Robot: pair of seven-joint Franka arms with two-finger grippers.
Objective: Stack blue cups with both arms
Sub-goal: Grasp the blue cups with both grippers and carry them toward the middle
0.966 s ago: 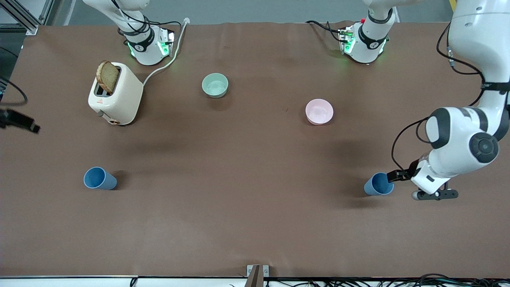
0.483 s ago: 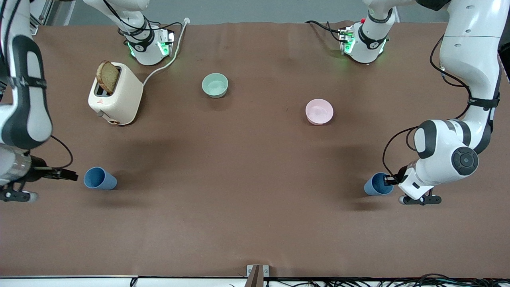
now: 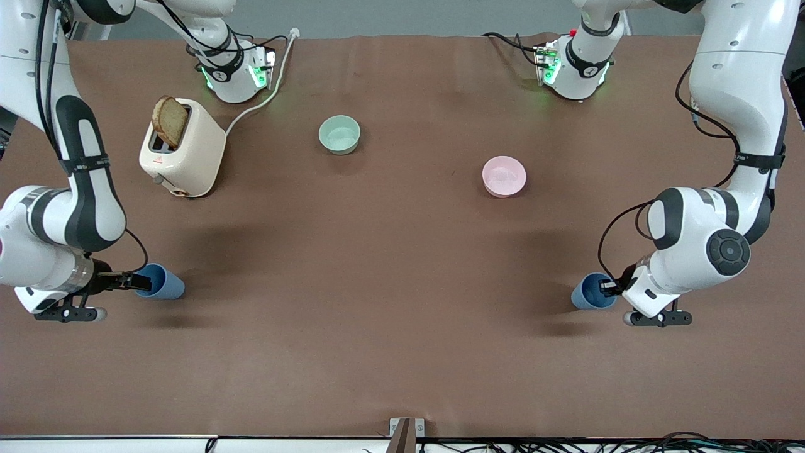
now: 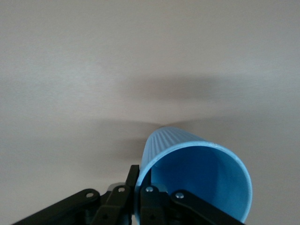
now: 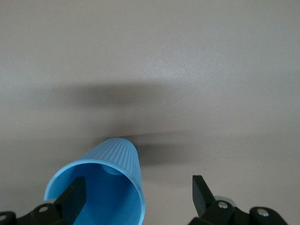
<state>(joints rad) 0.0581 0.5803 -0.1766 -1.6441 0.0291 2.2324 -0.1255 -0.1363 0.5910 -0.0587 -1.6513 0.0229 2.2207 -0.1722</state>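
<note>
Two blue cups stand upright on the brown table. One blue cup (image 3: 165, 284) is at the right arm's end, the other blue cup (image 3: 586, 292) at the left arm's end. My left gripper (image 3: 605, 288) is shut on the rim of its cup (image 4: 197, 173), one finger inside and one outside the wall; the gripper shows in the left wrist view (image 4: 140, 187). My right gripper (image 3: 139, 282) is open at the other cup (image 5: 112, 164). One finger is inside the cup mouth and one is well outside; the gripper shows in the right wrist view (image 5: 138, 194).
A cream toaster (image 3: 188, 157) with a bread slice stands near the right arm's base. A mint-green bowl (image 3: 339, 134) and a pale pink bowl (image 3: 504, 175) sit farther from the front camera than the cups. Bare table lies between the cups.
The right arm has swung in from the table's end and brought its gripper to its cup. The left gripper has slid onto its cup's rim, nudging the cup slightly toward the table's middle.
</note>
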